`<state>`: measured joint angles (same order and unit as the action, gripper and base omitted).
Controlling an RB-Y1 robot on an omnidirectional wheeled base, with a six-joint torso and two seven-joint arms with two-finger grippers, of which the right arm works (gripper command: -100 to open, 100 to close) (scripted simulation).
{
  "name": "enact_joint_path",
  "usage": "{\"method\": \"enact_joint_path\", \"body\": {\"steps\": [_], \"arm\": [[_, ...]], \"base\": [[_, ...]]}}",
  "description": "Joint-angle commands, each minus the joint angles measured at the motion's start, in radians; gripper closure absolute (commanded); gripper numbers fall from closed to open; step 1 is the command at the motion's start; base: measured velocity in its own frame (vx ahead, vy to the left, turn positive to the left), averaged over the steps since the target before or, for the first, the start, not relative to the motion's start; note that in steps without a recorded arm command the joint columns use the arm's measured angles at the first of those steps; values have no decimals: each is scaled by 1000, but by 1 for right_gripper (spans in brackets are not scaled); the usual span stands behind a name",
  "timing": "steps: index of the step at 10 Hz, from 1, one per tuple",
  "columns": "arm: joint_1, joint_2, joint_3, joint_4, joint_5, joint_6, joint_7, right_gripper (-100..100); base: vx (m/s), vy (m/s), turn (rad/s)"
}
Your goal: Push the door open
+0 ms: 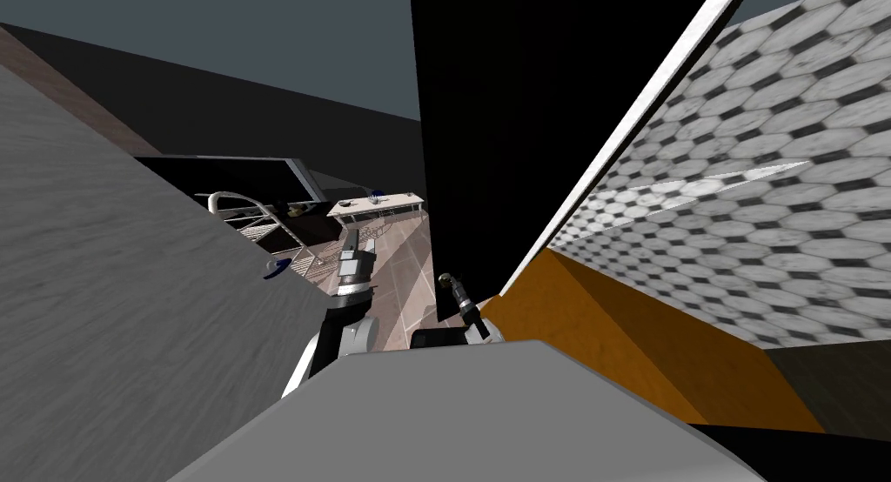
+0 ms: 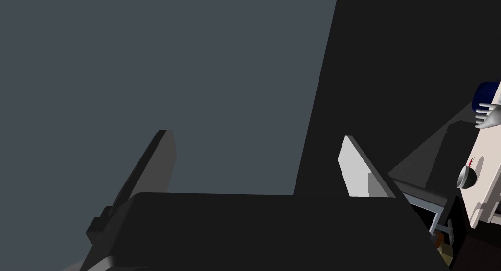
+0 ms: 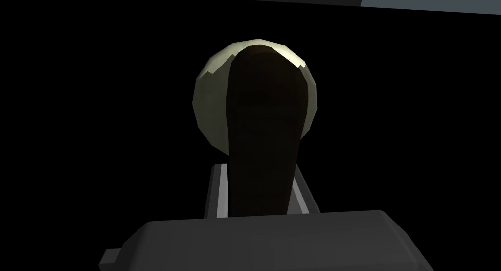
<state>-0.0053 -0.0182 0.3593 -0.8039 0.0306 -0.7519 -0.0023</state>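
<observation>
Clamping dark door handle, pale round rosette

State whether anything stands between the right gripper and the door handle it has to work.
Nothing visible does. The right gripper has the dark door handle between its fingers, which press its sides, in front of the pale round plate on the black door.

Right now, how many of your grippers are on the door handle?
1. The right gripper is shut on the dark door handle. The left gripper is open, holding nothing, out to the handle's left.
</observation>
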Motion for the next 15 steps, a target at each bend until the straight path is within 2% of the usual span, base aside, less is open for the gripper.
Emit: {"method": "enact_joint_path", "body": {"steps": [1, 2, 3, 8, 10, 15], "arm": [[0, -16, -28, -5, -12, 4, 5, 100], [-3, -20, -47, -3, -20, 4, 9, 100], [-3, -20, -47, -3, -20, 4, 9, 100], [-15, -23, -123, 4, -56, 3, 24, 100], [-17, -23, -132, 5, -60, 3, 26, 100], [-27, -7, -196, 12, -90, 3, 39, 100]], "base": [[131, 129, -66], [137, 133, -45], [112, 102, -57], [123, 135, -81], [109, 119, -54], [122, 132, -76]]}}
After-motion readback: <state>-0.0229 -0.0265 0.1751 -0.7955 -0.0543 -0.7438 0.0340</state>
